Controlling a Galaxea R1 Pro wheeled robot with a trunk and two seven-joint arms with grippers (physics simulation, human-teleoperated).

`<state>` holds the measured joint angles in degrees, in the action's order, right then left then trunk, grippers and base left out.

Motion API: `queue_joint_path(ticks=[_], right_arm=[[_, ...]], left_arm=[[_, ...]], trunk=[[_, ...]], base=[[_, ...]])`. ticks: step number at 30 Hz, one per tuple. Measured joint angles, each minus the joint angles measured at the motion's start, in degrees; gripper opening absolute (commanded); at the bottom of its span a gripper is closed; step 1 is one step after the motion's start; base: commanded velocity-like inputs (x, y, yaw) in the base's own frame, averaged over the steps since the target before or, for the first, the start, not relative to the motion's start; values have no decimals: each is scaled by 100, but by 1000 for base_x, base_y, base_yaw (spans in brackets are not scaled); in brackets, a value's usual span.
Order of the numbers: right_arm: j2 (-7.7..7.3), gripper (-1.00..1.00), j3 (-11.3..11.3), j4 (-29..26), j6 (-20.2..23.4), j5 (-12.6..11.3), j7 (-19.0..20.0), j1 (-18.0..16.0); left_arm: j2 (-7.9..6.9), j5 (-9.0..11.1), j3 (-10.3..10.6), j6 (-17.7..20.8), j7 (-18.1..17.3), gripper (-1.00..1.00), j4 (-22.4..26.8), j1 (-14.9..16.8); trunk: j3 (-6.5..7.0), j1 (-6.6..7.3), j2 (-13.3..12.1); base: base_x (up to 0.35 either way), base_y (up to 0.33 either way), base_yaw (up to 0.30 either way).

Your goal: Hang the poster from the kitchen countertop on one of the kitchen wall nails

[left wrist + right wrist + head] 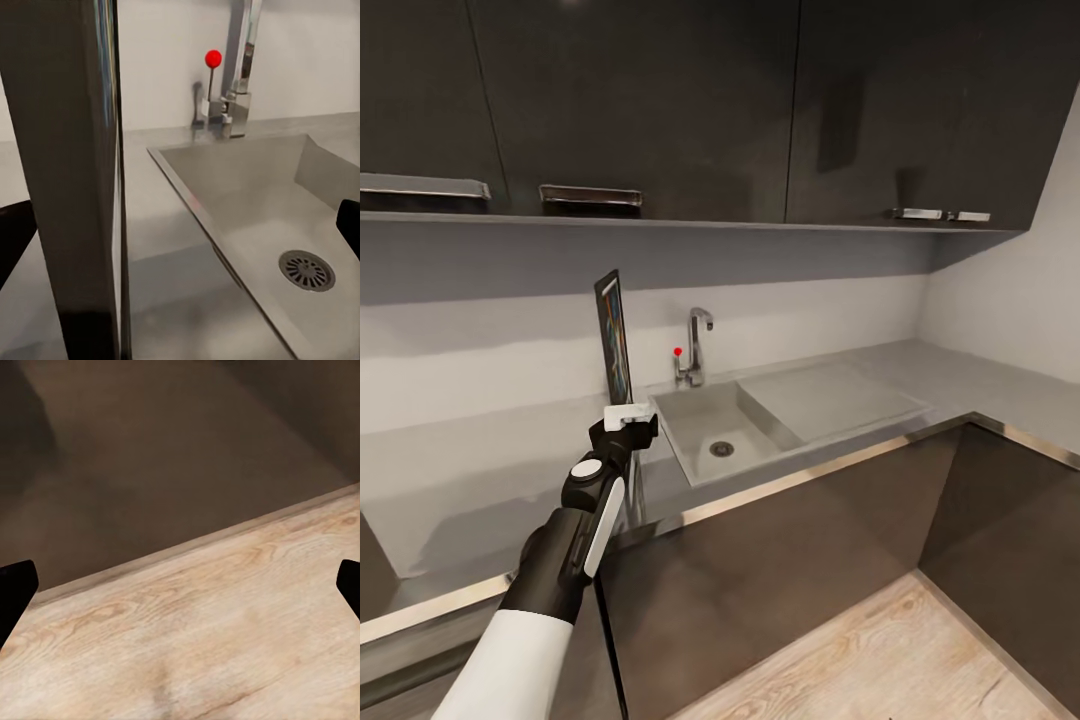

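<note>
The poster (614, 334) stands upright and edge-on in the head view, just left of the sink (705, 425) on the grey kitchen countertop (480, 470). Its black frame and a sliver of colourful print show. My left gripper (630, 418) is at the poster's lower end and hides its bottom edge. In the left wrist view the poster (71, 172) rises between the widely parted fingers of the left gripper (180, 232), close to one finger; the gripper is open. My right gripper (180, 592) is open over the wooden floor (195, 630) with nothing between its fingers.
A chrome tap (698, 345) with a red-knobbed lever (678, 352) stands behind the sink. Dark wall cupboards (660, 100) hang above the counter. The worktop turns a corner at the right (1010, 420). Dark base cabinets (800, 560) front the floor.
</note>
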<state>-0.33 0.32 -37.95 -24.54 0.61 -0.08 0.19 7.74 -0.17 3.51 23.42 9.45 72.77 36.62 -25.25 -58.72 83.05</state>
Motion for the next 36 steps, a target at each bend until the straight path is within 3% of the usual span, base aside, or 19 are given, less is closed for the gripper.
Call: queue_joint_path(ticks=[22, 23, 36], right_arm=[[0, 100, 3, 5, 0, 3, 0, 2], [0, 100, 3, 5, 0, 3, 0, 3], [0, 100, 7, 5, 0, 3, 0, 3]], left_arm=[[-16, -7, -19, 8, -8, 100, -6, 0], [-19, -7, -20, 10, -10, -100, -4, 0], [-35, -19, -47, 34, -20, -100, 38, 0]], trunk=[[0, -1, 0], [0, 0, 0], [0, 0, 0]], base=[[3, 0, 0], [0, 0, 0], [0, 0, 0]])
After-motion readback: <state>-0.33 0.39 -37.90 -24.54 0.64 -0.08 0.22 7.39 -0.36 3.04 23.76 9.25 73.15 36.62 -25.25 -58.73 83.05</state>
